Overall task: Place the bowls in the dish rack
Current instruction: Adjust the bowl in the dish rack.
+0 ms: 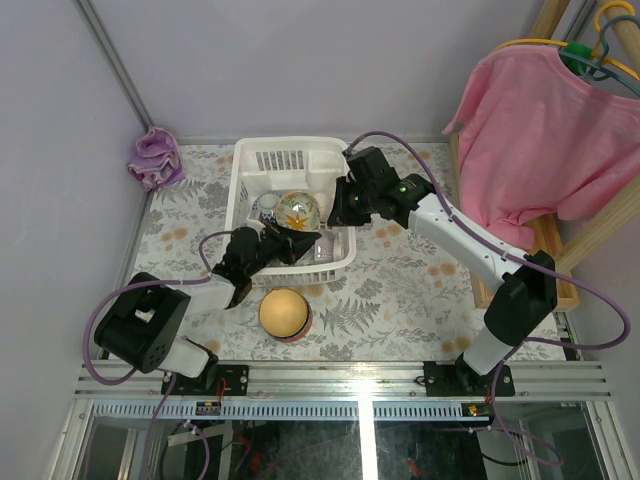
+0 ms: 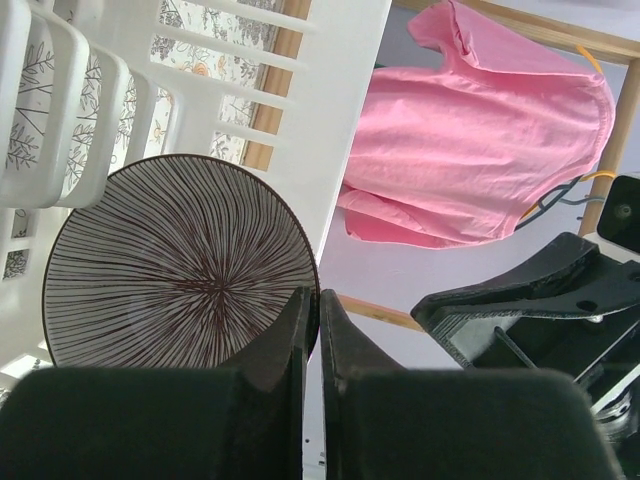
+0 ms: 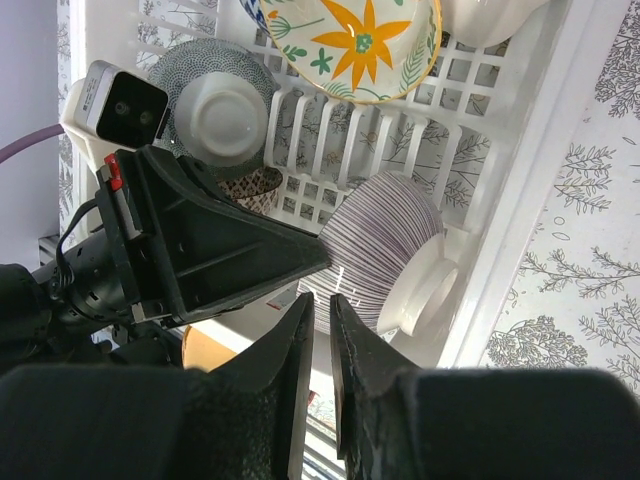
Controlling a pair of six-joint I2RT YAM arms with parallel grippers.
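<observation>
The white dish rack [image 1: 262, 160] stands mid-table. A striped bowl [image 2: 170, 270] leans on its side against the rack's slotted wall [image 2: 340, 120], and my left gripper [image 2: 319, 297] is shut on its rim. In the right wrist view the same striped bowl [image 3: 385, 250] shows its white foot. My right gripper [image 3: 321, 298] hangs just short of its rim, jaws nearly together with nothing between them. A flower-patterned bowl [image 3: 350, 45] and an overturned blue-white bowl [image 3: 215, 100] lie further in. An orange-yellow bowl [image 1: 284, 312] sits on the table in front of the rack.
A pink shirt [image 1: 545, 150] hangs on a wooden stand [image 1: 560, 260] at the right. A purple cloth [image 1: 155, 158] lies at the back left corner. Both arms meet over the rack's near right part, close together.
</observation>
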